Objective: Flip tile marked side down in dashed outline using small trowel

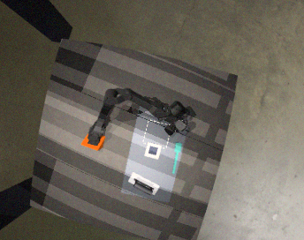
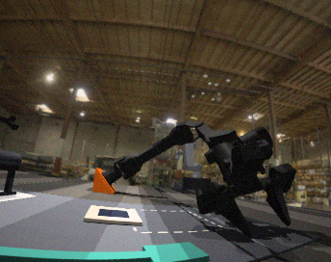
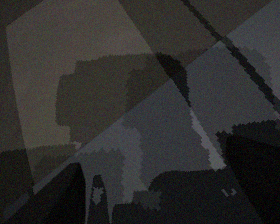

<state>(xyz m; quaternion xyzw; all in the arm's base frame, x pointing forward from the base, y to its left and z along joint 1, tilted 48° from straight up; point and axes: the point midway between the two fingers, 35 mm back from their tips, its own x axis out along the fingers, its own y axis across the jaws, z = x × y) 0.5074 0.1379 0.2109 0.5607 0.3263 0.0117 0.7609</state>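
The tile (image 1: pixel 147 150) (image 2: pixel 92 217) is a pale square with a dark square mark facing up. It lies flat on the blue-grey mat (image 1: pixel 133 163) (image 2: pixel 44 223), just outside the dashed outline or at its near edge. The teal trowel (image 1: pixel 178 150) (image 2: pixel 176 253) lies flat along the mat's right side, its wide end toward the arm. The dashed outline (image 2: pixel 155 232) is partly hidden by the arm in the exterior view. My gripper (image 1: pixel 179 128) (image 2: pixel 267 228) (image 3: pixel 156 159) is open and empty, pointing down above the mat's far right corner, apart from both trowel and tile.
A white stand (image 1: pixel 132 178) (image 2: pixel 12 197) with a black bar is at the mat's near end. The arm's orange base (image 1: pixel 86 142) (image 2: pixel 102 184) is on the table left of the mat. The wrist view is dark, with shadows across mat and table.
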